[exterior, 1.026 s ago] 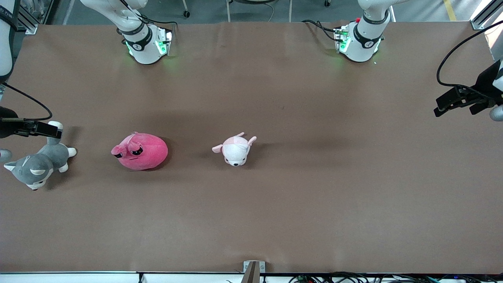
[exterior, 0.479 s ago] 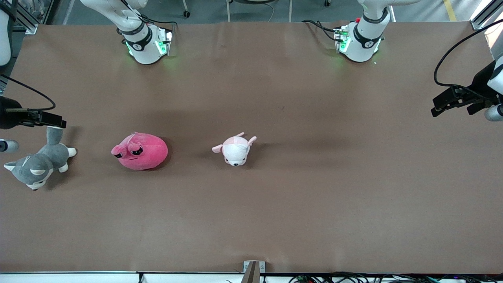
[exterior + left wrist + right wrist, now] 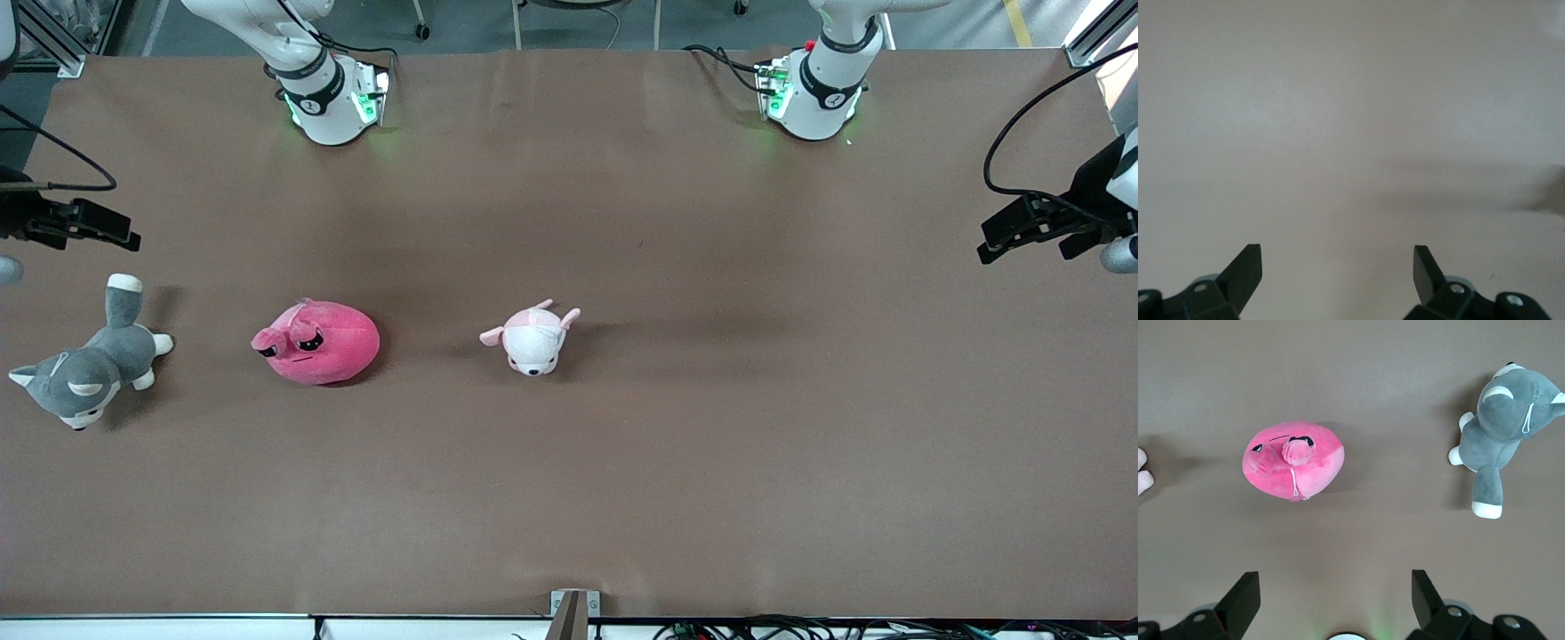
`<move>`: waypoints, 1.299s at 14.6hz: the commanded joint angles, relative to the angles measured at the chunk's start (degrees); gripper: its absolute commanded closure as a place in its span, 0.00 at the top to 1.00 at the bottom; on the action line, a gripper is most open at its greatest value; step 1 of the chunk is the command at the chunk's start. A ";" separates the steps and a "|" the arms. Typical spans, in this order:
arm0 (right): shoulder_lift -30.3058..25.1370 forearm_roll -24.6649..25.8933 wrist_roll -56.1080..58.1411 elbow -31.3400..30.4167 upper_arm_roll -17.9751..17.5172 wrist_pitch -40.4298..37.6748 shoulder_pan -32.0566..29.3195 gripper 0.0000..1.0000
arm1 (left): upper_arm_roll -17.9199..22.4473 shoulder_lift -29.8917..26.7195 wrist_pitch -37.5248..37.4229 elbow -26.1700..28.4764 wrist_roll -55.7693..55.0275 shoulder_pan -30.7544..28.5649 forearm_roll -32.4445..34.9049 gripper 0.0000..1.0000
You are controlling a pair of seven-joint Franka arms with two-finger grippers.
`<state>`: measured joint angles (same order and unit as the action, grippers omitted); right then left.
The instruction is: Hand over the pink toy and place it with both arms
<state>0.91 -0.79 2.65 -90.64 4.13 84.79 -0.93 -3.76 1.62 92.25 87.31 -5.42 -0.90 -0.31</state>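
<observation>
Front view: the pink toy (image 3: 316, 342), a round, soft hot-pink plush with dark eyes and floppy ears, is lying on the brown, matte tabletop (image 3: 711, 444) toward the right arm's end. A small white plush puppy (image 3: 532, 338) with pale-pink ears is lying beside it toward the middle, and a grey-and-white husky plush (image 3: 84, 369) is sprawling at the right arm's end. The right pincer (image 3: 98, 227) is hanging over the tabletop above the husky's tail end, with the pink toy well apart from it toward the middle. The left pincer (image 3: 1005, 244) is hovering over the left arm's end of the tabletop, far from all three toys.

Left wrist view: the left pincer (image 3: 1337, 270) is showing its two black fingers spread wide, holding nothing, over bare, smooth tabletop (image 3: 1351, 120).

Right wrist view: the right pincer (image 3: 1335, 597) is standing spread and empty. The pink toy (image 3: 1293, 461) is lying below and ahead of its fingers, not touched, with the husky plush (image 3: 1501, 430) off to one side.
</observation>
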 commanded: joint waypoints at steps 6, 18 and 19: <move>-5.83 1.14 0.43 -3.93 -0.70 0.99 0.41 1.00 | -0.20 -0.13 -0.67 -1.62 3.21 0.11 -0.13 1.00; -8.38 1.50 0.25 -3.67 -1.14 -1.38 0.67 1.00 | -0.20 0.05 -0.58 -1.62 4.80 0.11 -0.56 1.00; -8.38 1.41 0.16 -3.75 -1.14 -1.38 0.76 1.00 | -0.11 0.05 -0.58 -1.62 4.98 0.02 -0.57 1.00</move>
<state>-5.88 -0.37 2.83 -92.31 2.98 82.76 -0.65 -4.07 1.62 92.25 86.42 -1.02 -0.88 -0.32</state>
